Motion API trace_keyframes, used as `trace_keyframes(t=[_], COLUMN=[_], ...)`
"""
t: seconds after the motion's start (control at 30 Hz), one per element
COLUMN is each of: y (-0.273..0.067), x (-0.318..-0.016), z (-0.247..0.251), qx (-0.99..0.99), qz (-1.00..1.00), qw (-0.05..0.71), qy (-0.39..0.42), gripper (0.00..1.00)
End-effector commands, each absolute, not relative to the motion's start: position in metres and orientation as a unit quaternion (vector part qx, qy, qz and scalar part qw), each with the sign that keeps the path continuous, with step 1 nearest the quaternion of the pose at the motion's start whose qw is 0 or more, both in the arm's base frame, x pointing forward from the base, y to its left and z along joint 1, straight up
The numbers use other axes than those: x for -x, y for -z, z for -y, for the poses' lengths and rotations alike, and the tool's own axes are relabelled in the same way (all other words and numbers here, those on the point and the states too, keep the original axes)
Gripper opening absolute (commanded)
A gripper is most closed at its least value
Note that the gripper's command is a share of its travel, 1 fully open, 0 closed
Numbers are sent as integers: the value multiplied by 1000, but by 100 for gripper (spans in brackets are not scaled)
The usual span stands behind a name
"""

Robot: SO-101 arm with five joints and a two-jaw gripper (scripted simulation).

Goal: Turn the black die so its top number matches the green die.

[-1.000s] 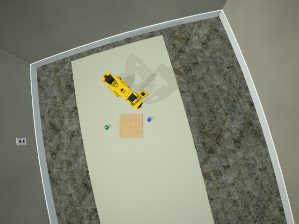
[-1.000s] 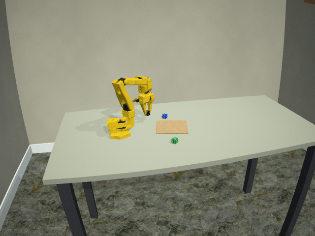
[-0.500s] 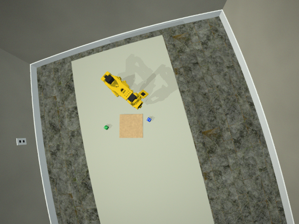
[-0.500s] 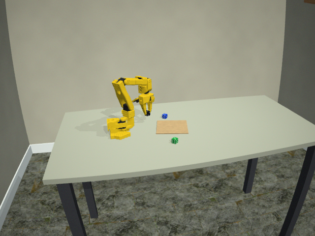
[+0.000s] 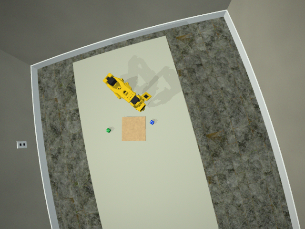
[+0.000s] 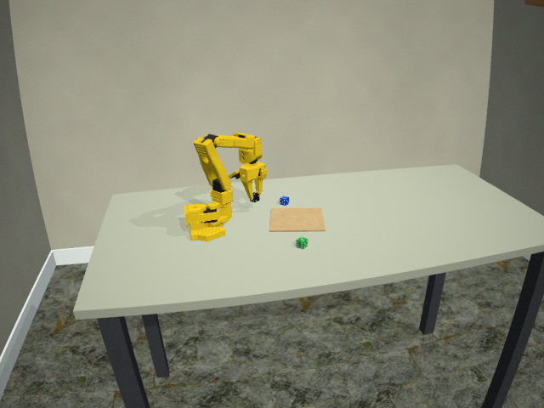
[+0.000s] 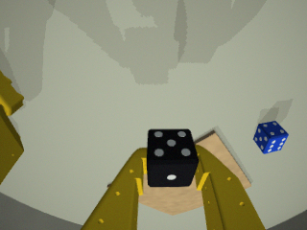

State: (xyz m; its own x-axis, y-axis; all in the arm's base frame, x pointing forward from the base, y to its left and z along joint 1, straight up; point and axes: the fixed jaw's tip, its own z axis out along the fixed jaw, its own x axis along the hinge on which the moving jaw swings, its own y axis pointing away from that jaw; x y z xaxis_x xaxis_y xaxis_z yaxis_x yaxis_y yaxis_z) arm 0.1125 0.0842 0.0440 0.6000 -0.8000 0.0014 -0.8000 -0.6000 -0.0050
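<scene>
My gripper (image 7: 172,175) (image 6: 255,198) is shut on the black die (image 7: 172,156) (image 6: 255,198) and holds it above the table, just off the near corner of the tan mat (image 7: 224,153) (image 5: 133,128) (image 6: 297,219). In the wrist view the die shows a five-pip face and a one-pip face. The green die (image 5: 107,130) (image 6: 301,242) lies on the table beside the mat, on the side away from the blue die. Its top number is too small to read. The arm hides the black die in the top view.
A blue die (image 5: 152,121) (image 6: 284,201) (image 7: 271,137) lies on the table (image 5: 147,177) close to the mat's other side. The arm's base (image 6: 205,221) stands behind the mat. The table's edges are far from the dice.
</scene>
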Motion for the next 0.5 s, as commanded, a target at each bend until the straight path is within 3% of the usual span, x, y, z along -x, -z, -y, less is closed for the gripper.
trace_keyframes(t=[0.0,0.47], y=[-48,-43], x=[-117,-117], z=[-88,-88], qx=[894,894], qz=[-447,-447], qw=[22,22], qy=[11,11], gripper=[0,0])
